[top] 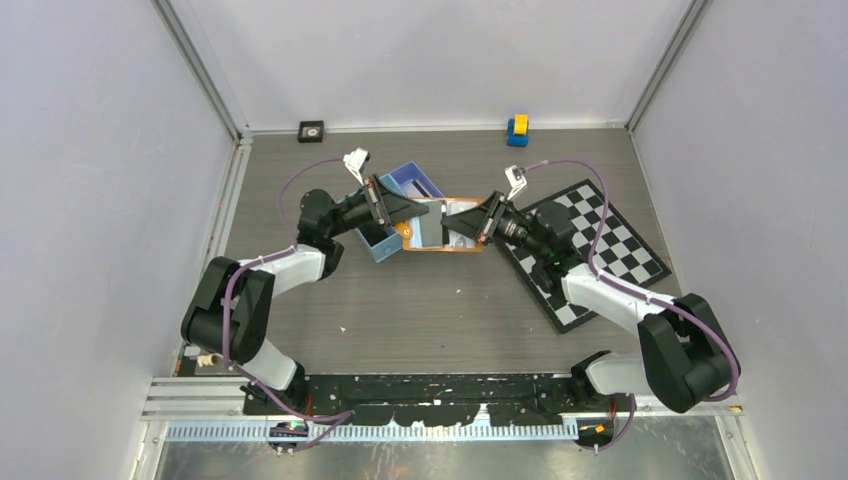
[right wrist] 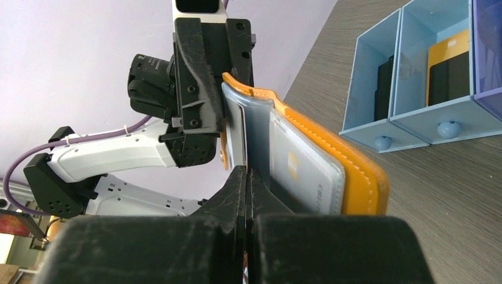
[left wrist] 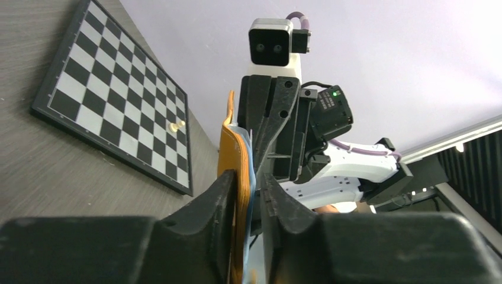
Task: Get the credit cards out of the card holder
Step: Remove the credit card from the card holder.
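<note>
right gripper [right wrist: 245, 177] pinched shut on credit card [right wrist: 256, 142] edge, prob stiff n slick; left gripper [left wrist: 247, 184] jaws narrow, slack round soft-looking card holder [right wrist: 331, 160], needs firm grip there.

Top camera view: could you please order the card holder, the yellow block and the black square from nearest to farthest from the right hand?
1. Card holder, at the right hand's fingertips.
2. Yellow block, back edge, right of centre.
3. Black square, back left corner.

Even, diffuse overhead light fills the enclosure, leaving only soft shadows on the grey wood-grain desk [top: 430, 310]; both wrist views have dark, blurred foregrounds.
</note>
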Action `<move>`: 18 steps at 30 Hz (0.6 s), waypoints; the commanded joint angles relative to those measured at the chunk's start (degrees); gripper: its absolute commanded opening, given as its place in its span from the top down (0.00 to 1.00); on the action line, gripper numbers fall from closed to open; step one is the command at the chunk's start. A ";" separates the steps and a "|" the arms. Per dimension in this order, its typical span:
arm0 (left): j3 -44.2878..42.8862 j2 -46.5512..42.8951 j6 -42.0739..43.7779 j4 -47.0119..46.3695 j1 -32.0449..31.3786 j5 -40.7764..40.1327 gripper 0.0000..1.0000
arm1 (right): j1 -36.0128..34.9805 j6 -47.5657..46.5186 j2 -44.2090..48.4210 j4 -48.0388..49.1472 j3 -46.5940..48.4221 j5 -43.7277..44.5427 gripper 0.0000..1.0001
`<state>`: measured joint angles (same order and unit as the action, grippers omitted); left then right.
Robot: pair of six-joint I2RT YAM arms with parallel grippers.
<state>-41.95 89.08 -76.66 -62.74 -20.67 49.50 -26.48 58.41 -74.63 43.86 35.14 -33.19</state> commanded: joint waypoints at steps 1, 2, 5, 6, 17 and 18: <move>-0.21 0.02 -0.68 -4.45 0.01 0.59 0.86 | 0.69 -1.20 1.17 -0.58 1.85 2.05 1.00; -0.16 0.11 -0.68 -4.58 0.01 0.60 0.93 | 0.84 -1.21 1.36 -0.57 1.74 2.29 0.99; 0.47 -0.29 -0.70 -5.40 0.17 0.10 0.97 | 1.51 -1.30 1.69 -1.35 0.98 3.64 0.99; 0.61 -0.40 -0.68 -5.58 0.37 -0.14 0.97 | 1.93 -1.03 1.78 -1.34 0.67 3.85 1.00; 2.17 0.09 -3.26 -9.14 2.16 -1.15 0.88 | 3.45 0.05 1.13 -0.69 0.26 3.67 1.00; 2.14 0.15 -3.40 -9.27 2.21 -1.22 0.88 | 3.46 0.19 1.01 -0.41 0.31 3.32 1.00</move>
<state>-39.86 89.89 -78.08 -64.77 -19.94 47.64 -25.12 58.87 -74.46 42.59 35.09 -32.93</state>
